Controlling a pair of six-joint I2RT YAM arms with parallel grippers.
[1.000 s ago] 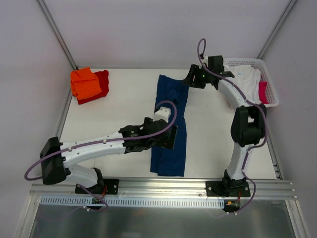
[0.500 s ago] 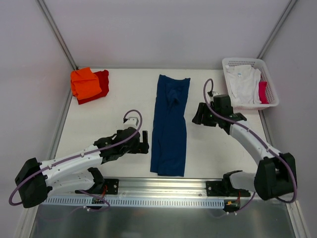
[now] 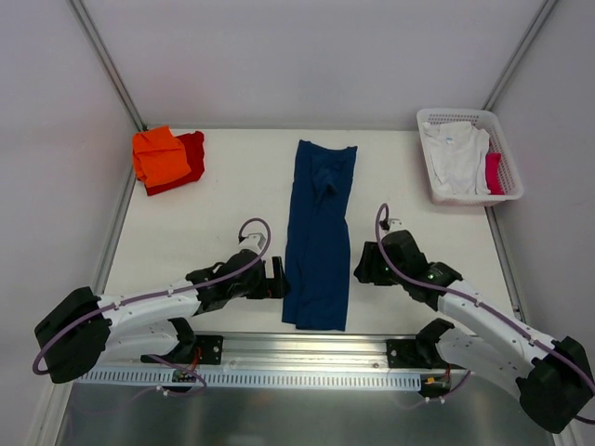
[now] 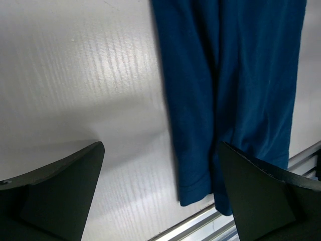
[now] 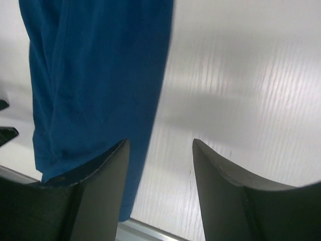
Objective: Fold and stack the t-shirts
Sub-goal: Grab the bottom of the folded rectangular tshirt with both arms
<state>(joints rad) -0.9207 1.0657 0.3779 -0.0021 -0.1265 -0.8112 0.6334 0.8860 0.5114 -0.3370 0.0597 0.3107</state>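
Overhead, a long navy blue cloth t-shirt, folded into a narrow strip, lies down the centre of the white surface. The left arm's fingers are spread wide and empty, low over the surface just beside the strip's lower left edge. The right arm's fingers are also parted and hold nothing, at the strip's lower right edge. At the upper left of the frame, a folded orange t-shirt lies on a folded red t-shirt. At the upper right, a white plastic lattice basket holds a crumpled white t-shirt and a pink-red cloth.
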